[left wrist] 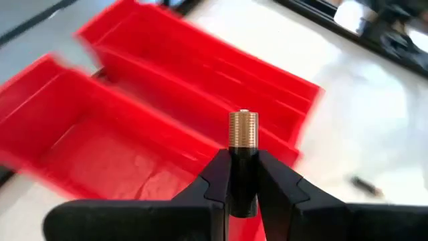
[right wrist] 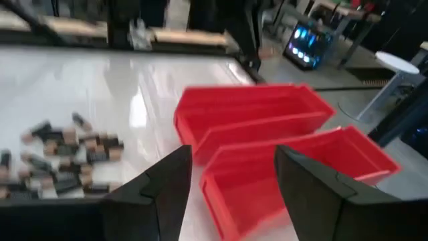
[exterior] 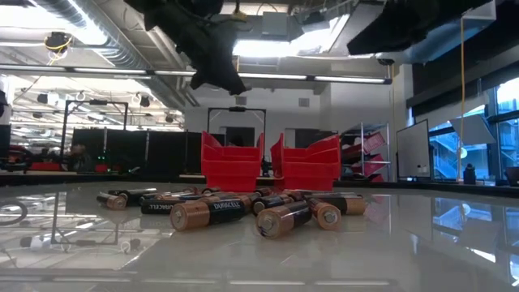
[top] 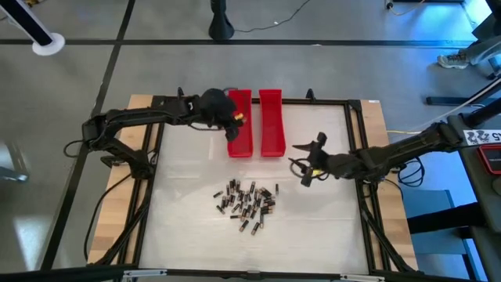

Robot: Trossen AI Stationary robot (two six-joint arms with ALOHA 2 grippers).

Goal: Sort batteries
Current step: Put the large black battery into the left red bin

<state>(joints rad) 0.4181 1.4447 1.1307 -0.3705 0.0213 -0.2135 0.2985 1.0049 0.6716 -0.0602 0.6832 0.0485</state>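
Two red trays (top: 255, 124) side by side on the white tabletop (top: 188, 172). Batteries (top: 248, 206), roughly thirty, lie in a loose pile on the tabletop near the trays' front ends, long axes pointing every way; the low view reads "DURACELL" on one. Left pincer (top: 237, 119) over the left tray, pinching one battery (left wrist: 243, 150), coppery end pointing out past the fingertips. Right pincer (top: 311, 160) just right of the trays, fingers spread, holding nothing.
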